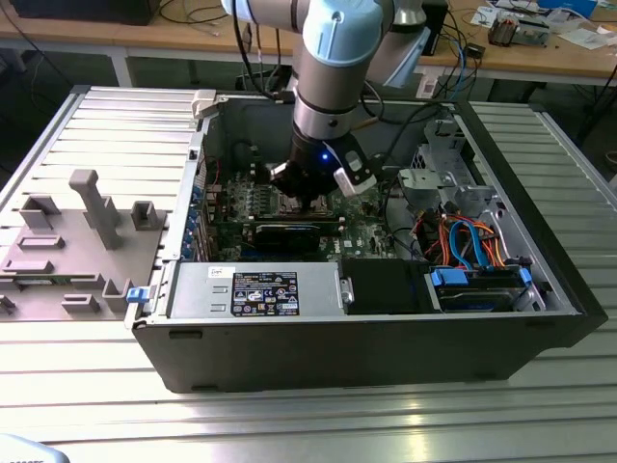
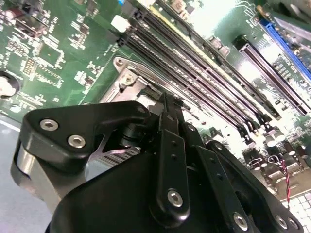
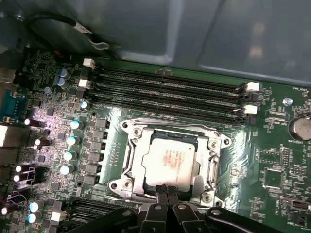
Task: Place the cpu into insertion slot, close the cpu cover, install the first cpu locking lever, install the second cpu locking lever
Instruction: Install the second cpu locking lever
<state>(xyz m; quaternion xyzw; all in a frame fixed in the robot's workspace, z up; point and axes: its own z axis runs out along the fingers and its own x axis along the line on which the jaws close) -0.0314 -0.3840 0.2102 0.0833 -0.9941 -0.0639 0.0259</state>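
The cpu [image 3: 169, 159] lies flat in the insertion slot [image 3: 221, 141] on the green motherboard. The silvery cpu cover [image 3: 140, 154] is folded down around it, and the chip's pale top shows through the open middle. A thin wire lever [image 3: 170, 119] runs along the socket edge nearest the memory slots. My gripper [image 3: 167, 190] is shut, with its black fingertips pressed together at the opposite socket edge; I cannot tell whether they touch it. In the second wrist view the shut fingers [image 2: 167, 114] hide most of the socket, leaving one corner [image 2: 127, 77] visible. In the exterior view the gripper [image 1: 307, 198] reaches down inside the computer case.
Long black memory slots [image 3: 170, 92] run beside the socket. Capacitors [image 3: 70, 141] stand on another side. The case walls [image 1: 183, 231], a power supply [image 1: 255, 289], a drive bay with coloured cables [image 1: 472, 246] and a grey fixture [image 1: 87, 207] on the slatted table surround the work area.
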